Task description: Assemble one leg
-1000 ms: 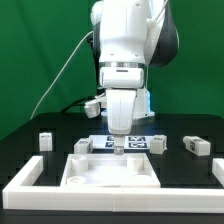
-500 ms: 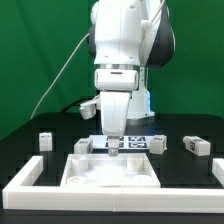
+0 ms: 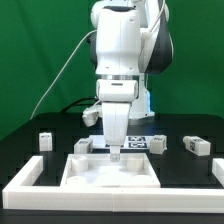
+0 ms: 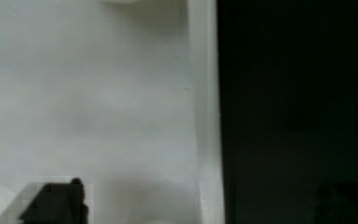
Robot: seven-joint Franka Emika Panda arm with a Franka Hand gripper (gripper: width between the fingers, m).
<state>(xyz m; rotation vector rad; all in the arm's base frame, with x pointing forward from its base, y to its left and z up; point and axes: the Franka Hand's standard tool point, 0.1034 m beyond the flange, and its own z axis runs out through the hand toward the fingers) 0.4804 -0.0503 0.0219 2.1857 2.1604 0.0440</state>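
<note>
gripper (image 3: pixel 115 152) poised over the rear edge of the white panel (image 3: pixel 110 172), fingers (image 4: pixel 51 203) spread apart with nothing held; in the wrist view the panel's rim runs between them, beside the black table (image 4: pixel 300 100). one leg (image 3: pixel 82 146) sits just behind the panel's rear corner at the exterior view's left, a second leg (image 3: pixel 45 140) farther left, and a third leg (image 3: pixel 195 145) well apart at the right. the marker board (image 3: pixel 140 142) lies behind the gripper.
</note>
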